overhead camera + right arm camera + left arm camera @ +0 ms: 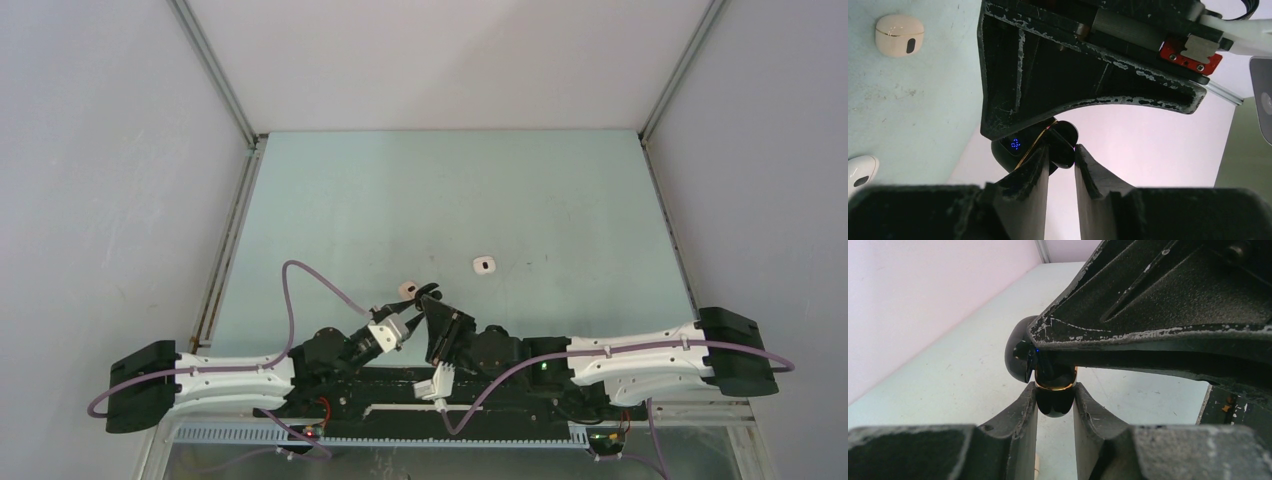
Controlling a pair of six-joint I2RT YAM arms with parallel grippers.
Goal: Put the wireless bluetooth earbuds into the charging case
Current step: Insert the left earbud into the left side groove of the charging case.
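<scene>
at centre frame, left jaws and right jaws pinch the black case (1054, 402); upper left, the cream case (899, 34) lies shut, seemingly done.

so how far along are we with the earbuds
No loose earbuds show on the table; the cream case, shut, and the white case lie aside. In hand: the left end effector and right end effector both pinch the black case, its lid ajar. Whether buds sit inside is hidden; the lid is not yet closed.
</scene>
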